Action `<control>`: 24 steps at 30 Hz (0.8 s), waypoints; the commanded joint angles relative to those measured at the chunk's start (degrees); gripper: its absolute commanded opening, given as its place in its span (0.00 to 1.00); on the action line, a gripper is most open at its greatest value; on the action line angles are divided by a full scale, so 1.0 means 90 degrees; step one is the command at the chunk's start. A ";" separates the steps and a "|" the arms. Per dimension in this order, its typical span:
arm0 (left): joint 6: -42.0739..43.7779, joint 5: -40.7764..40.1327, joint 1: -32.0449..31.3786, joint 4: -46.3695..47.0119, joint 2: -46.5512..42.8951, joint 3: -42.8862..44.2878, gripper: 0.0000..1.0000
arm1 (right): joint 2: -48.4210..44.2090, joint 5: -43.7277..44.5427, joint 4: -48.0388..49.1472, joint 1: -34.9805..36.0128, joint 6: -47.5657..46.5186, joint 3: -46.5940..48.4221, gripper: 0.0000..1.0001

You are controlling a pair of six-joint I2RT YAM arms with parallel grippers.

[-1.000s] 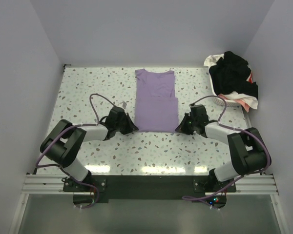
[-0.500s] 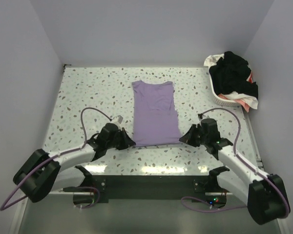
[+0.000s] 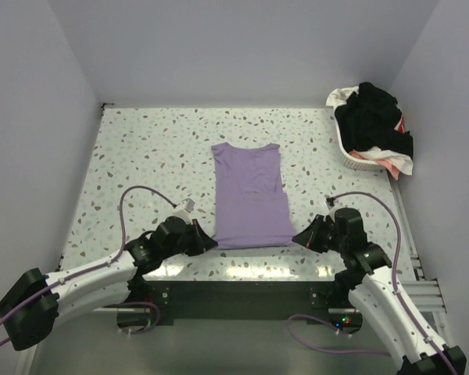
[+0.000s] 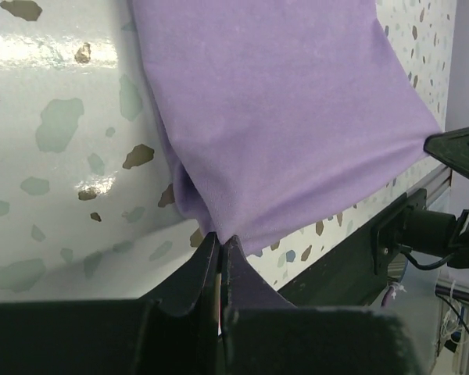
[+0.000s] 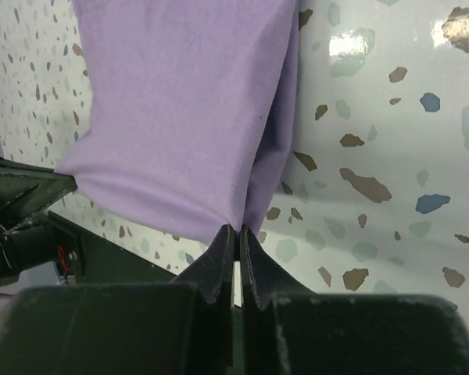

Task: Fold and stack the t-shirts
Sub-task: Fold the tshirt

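- Right, on my left the left gripper [image 3: 206,242] sits low over the near edge of the speckled table [image 3: 133,156]. Its jaws are pinched together on the near-left corner of the lilac t-shirt [image 3: 250,195].
- In the left wrist camera I see that corner bunch into a small fold right where the fingertips meet.
- The lilac t-shirt lies flat in the middle of the table as a long narrow panel. Its near hem is close to the front edge and runs between my two grippers.
- The right gripper [image 3: 299,238] mirrors the left, its jaws clamped on the shirt's near-right corner.
- In the far right corner, the white basket [image 3: 350,158] holds a heaped black t-shirt [image 3: 371,117], with white and pink-red cloth [image 3: 395,162] spilling over the rim.
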 commanded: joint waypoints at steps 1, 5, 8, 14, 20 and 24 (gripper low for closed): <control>0.0090 -0.0610 0.0009 -0.0566 0.0093 0.0711 0.00 | 0.0387 0.0207 -0.0283 -0.0020 -0.0126 0.0747 0.00; 0.0373 -0.1021 0.0155 -0.1102 0.0551 0.1640 0.00 | 0.1295 0.0383 -0.0068 -0.0020 -0.0302 0.1460 0.00; 0.0666 -0.0575 0.0691 -0.1026 0.1010 0.2168 0.00 | 0.2144 0.0491 0.0291 -0.0030 -0.0312 0.1968 0.00; 0.1213 0.0209 0.1640 -0.0791 0.2240 0.3173 0.00 | 0.3949 0.0491 0.0752 -0.0030 -0.0438 0.3140 0.00; 0.1497 0.0580 0.2060 -0.0830 0.3850 0.4667 0.00 | 0.5609 0.0569 0.0831 -0.0069 -0.0546 0.4730 0.00; 0.1575 0.0766 0.2352 -0.0967 0.4691 0.5837 0.00 | 0.6586 0.0453 0.0792 -0.0205 -0.0585 0.5599 0.00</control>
